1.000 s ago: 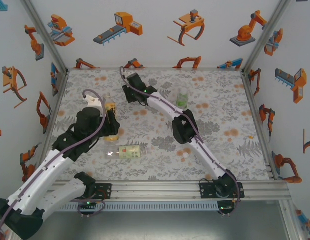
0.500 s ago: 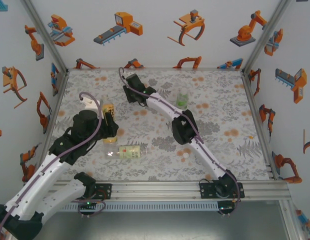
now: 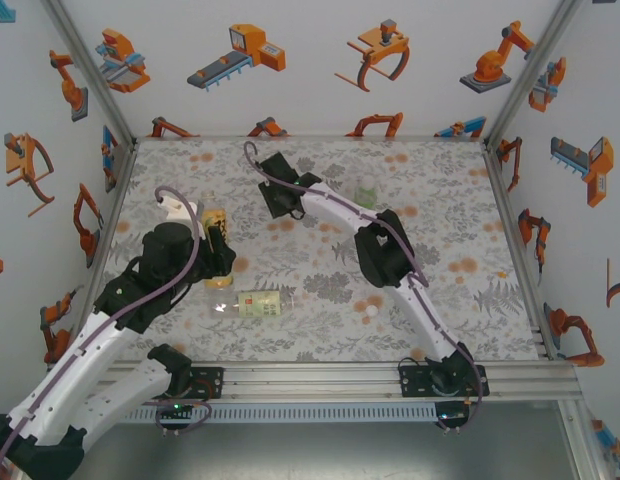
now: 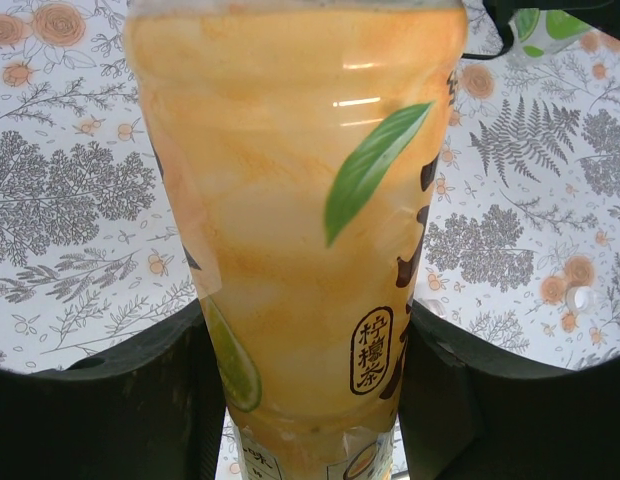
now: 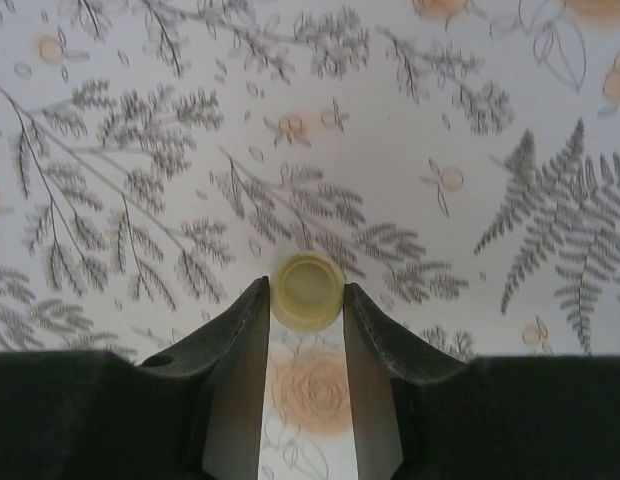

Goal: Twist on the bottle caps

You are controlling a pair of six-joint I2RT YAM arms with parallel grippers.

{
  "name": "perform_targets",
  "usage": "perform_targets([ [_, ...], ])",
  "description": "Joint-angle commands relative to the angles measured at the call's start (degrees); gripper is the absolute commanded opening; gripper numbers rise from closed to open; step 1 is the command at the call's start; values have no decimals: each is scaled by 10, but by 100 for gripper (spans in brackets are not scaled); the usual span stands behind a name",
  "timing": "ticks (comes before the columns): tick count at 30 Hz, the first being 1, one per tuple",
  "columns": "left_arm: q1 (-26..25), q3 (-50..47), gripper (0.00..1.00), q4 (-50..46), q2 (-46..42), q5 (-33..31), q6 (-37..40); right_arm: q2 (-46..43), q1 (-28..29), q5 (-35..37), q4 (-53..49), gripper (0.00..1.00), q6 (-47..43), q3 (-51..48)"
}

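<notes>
My left gripper [image 3: 216, 262] is shut on the yellow-orange bottle [image 3: 216, 232], which is held tilted above the left of the table; its label [image 4: 290, 200] looms between the dark fingers [image 4: 100, 400]. My right gripper [image 5: 306, 297] is shut on a pale yellow bottle cap [image 5: 307, 290], pinched at the fingertips just above the floral cloth. In the top view that gripper [image 3: 275, 197] is at the far centre-left, right of the held bottle. A clear bottle with a green label [image 3: 365, 192] stands at the far centre. A pale-labelled bottle [image 3: 258, 303] lies on its side near the front.
A white cap [image 3: 371, 310] lies loose on the cloth by the right arm's forearm, also seen as the small white cap [image 4: 580, 298]. The green-label bottle [image 4: 545, 22] shows at the top right of the left wrist view. Enclosure walls [image 3: 100, 200] ring the table.
The right jaws have closed on the yellow cap and that gripper has shifted slightly right and nearer. The left gripper with the orange bottle moved a little left.
</notes>
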Motion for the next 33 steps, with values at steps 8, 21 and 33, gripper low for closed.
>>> perform_targets([
  [8, 5, -8, 0, -17, -16, 16, -29, -175, 3, -3, -10, 28, 43, -218],
  [21, 5, -17, 0, -76, -98, 54, -46, -394, 5, 5, 20, 28, 73, -485],
  [33, 4, 0, 0, -121, -142, 80, -53, -542, 28, 22, -7, 28, 118, -652],
])
